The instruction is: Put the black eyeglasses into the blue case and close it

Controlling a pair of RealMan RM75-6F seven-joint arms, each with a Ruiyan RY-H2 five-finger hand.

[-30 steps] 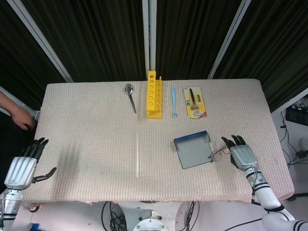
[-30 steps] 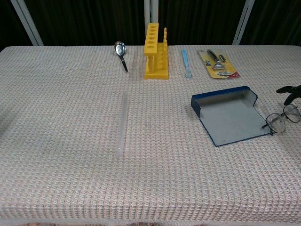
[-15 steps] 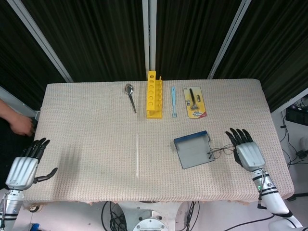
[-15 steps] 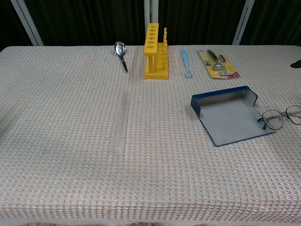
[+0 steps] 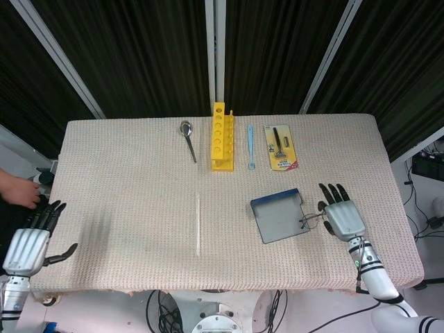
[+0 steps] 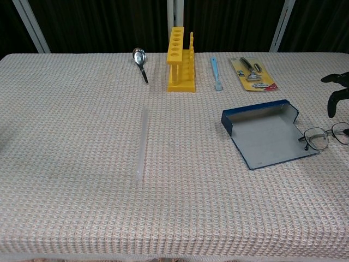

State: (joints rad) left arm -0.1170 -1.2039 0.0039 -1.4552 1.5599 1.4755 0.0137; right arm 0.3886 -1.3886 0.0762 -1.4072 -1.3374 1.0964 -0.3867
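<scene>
The blue case (image 5: 279,216) (image 6: 265,136) lies open and flat on the woven table cover, grey lining up, right of centre. The black thin-rimmed eyeglasses (image 5: 311,220) (image 6: 324,136) lie on the cloth against the case's right edge, one lens touching the case's corner. My right hand (image 5: 342,216) hovers over the right part of the glasses with fingers spread and holds nothing; in the chest view only its dark fingertips (image 6: 337,93) show at the right border. My left hand (image 5: 29,241) hangs off the table's left edge, fingers apart and empty.
Along the back stand a yellow rack (image 5: 221,136), a spoon (image 5: 187,138), a blue toothbrush (image 5: 251,146) and a packaged razor (image 5: 280,147). A clear tube (image 5: 198,223) lies mid-table. A person's hand (image 5: 19,191) shows at the left edge.
My right hand drew off to the right, then came back left over the glasses. The glasses shifted slightly toward the case. My left hand drifted a little left.
</scene>
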